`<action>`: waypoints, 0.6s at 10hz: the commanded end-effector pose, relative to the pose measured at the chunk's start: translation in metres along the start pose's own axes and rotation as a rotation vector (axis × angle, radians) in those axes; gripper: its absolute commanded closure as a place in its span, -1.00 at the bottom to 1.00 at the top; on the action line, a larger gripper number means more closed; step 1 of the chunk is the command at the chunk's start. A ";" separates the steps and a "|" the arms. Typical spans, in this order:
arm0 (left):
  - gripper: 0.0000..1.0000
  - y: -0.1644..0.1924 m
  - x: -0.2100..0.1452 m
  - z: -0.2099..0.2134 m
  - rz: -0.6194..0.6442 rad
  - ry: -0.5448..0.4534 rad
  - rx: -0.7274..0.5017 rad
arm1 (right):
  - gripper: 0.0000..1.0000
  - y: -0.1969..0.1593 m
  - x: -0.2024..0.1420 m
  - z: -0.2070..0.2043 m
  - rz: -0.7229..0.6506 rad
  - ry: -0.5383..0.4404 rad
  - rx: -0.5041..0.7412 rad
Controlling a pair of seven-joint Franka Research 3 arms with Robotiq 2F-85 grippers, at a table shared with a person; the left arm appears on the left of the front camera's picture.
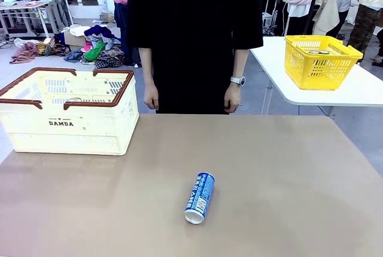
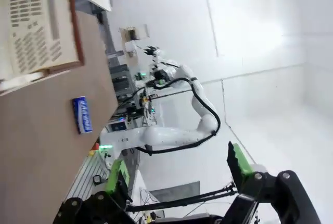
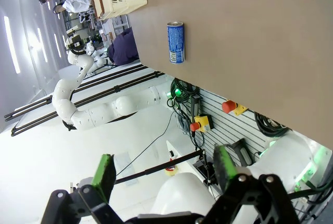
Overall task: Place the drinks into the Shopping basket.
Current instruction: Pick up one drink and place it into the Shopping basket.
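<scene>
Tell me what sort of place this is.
Likely a robotics lab or data-collection workspace: a white robot arm stands beside the table, emergency-stop buttons sit on a slotted panel by its edge, and a second table farther off carries a yellow basket.

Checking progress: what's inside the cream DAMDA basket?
Apparently one silver can top shows inside the Shopping basket, near its front wall; that wall hides the floor and anything lower.

Left hand [image 2: 177, 169] and right hand [image 3: 164, 169] both gape wide.
</scene>
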State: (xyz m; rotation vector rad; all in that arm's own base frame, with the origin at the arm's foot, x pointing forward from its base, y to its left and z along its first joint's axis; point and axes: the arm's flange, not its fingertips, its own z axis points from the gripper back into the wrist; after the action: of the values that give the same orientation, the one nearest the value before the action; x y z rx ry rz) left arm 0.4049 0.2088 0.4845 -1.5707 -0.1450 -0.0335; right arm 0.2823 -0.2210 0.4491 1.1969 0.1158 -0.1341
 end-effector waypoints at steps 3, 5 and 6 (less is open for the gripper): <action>-1.00 -0.007 -0.006 -0.003 -0.016 0.023 -0.036 | -1.00 0.005 -0.002 0.002 -0.013 -0.002 0.004; -1.00 -0.007 -0.006 -0.003 -0.016 0.023 -0.036 | -1.00 0.005 -0.002 0.002 -0.013 -0.002 0.004; -1.00 -0.007 -0.006 -0.003 -0.016 0.023 -0.036 | -1.00 0.005 -0.002 0.002 -0.013 -0.002 0.004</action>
State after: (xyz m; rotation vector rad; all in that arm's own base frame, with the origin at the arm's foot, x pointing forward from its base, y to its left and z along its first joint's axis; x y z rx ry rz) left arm 0.4028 0.2052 0.4894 -1.5874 -0.1323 -0.0596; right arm 0.2823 -0.2210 0.4491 1.1968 0.1156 -0.1342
